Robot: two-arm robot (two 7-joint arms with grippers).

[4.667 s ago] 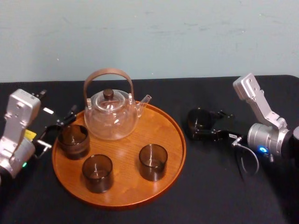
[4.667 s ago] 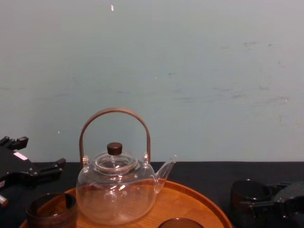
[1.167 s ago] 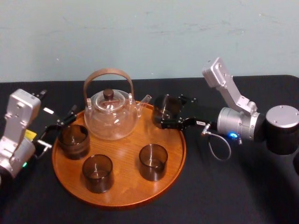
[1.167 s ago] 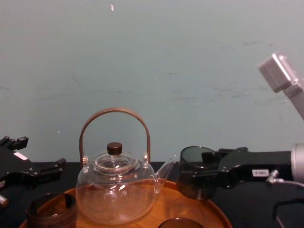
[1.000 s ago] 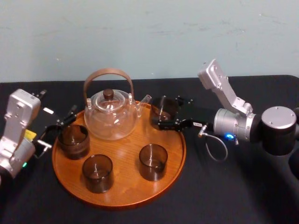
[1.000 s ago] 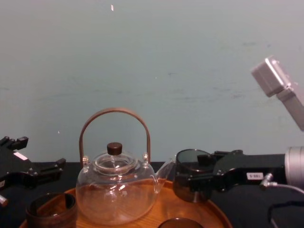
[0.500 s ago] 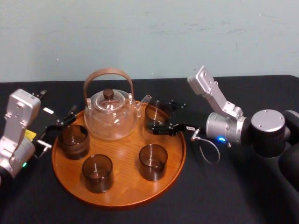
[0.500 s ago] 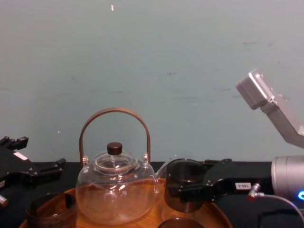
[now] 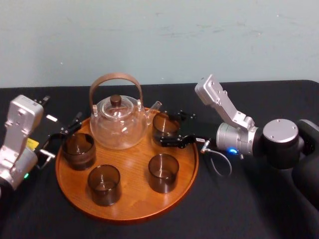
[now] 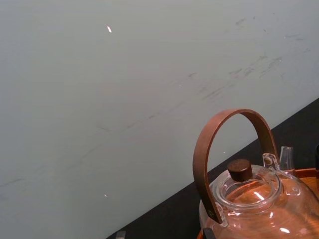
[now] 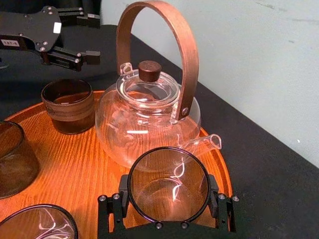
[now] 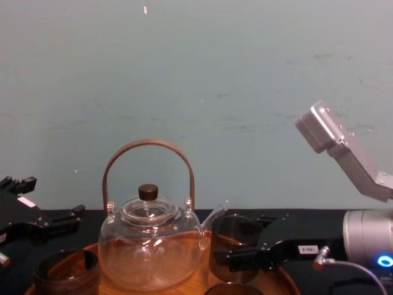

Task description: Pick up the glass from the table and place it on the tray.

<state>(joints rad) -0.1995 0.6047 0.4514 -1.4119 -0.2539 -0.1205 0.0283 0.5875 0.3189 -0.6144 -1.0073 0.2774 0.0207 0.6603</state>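
Note:
The smoky glass (image 9: 163, 122) sits between the fingers of my right gripper (image 9: 169, 130), which is shut on it. It is low over the back right part of the round wooden tray (image 9: 130, 158), just right of the teapot's spout. I cannot tell whether its base touches the wood. In the right wrist view the glass (image 11: 168, 175) is upright and empty between the black fingers (image 11: 122, 193). In the chest view the glass (image 12: 232, 241) hangs level with the tray's rim (image 12: 277, 271). My left gripper (image 9: 62, 138) is parked, open, at the tray's left edge.
A glass teapot (image 9: 118, 124) with a wooden handle stands at the back of the tray. Three more dark glasses stand on the tray: at the left (image 9: 78, 149), front left (image 9: 104, 184) and front right (image 9: 163, 172). A black cloth (image 9: 239, 199) covers the table.
My right gripper took the glass from the table on the right and carried it left and up. It is now low over the tray beside the teapot's spout. The left arm has not moved.

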